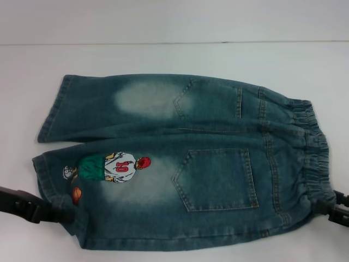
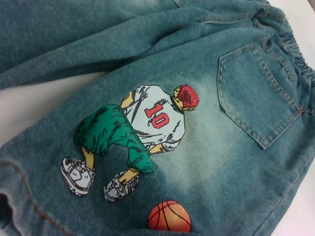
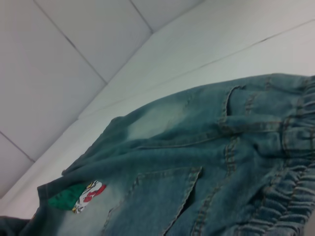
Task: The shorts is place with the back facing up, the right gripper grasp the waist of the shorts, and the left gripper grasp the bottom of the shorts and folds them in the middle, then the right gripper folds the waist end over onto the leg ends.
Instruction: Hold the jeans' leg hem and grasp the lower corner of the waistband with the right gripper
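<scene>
The shorts (image 1: 218,180) lie flat on the table with the two back pockets up, the elastic waist (image 1: 313,147) to the right and the leg hems (image 1: 52,112) to the left. The near leg carries the cartoon player print (image 1: 112,166) and an orange ball (image 1: 77,194). My left gripper (image 1: 65,214) reaches in at the near leg's hem just below the ball, its tip overlapping the denim. My right gripper (image 1: 322,207) sits against the waist's near corner. The left wrist view shows the print (image 2: 142,132) close up, and the right wrist view shows the waist (image 3: 290,196) from low down.
The shorts rest on a white table (image 1: 174,60). A seam runs across the top of the head view, with more white tabletop beyond it. Bare tabletop shows beyond the far leg and to the left of the hems.
</scene>
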Controlling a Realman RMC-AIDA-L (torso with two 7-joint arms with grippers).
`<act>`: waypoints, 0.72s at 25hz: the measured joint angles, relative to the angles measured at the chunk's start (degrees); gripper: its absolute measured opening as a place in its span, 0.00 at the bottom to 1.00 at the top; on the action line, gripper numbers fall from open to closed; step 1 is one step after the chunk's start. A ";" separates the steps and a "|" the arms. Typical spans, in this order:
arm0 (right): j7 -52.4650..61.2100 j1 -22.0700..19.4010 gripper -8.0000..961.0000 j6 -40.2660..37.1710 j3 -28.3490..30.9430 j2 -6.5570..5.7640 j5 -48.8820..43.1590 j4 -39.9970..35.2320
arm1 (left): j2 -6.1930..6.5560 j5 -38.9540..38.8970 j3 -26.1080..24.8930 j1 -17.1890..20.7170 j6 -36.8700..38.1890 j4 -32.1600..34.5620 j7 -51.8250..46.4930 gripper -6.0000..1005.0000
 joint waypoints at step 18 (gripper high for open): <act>-0.55 -0.58 0.92 0.07 0.33 0.06 -1.05 1.00 | 0.21 0.15 0.17 -1.80 -0.10 -0.99 0.15 0.10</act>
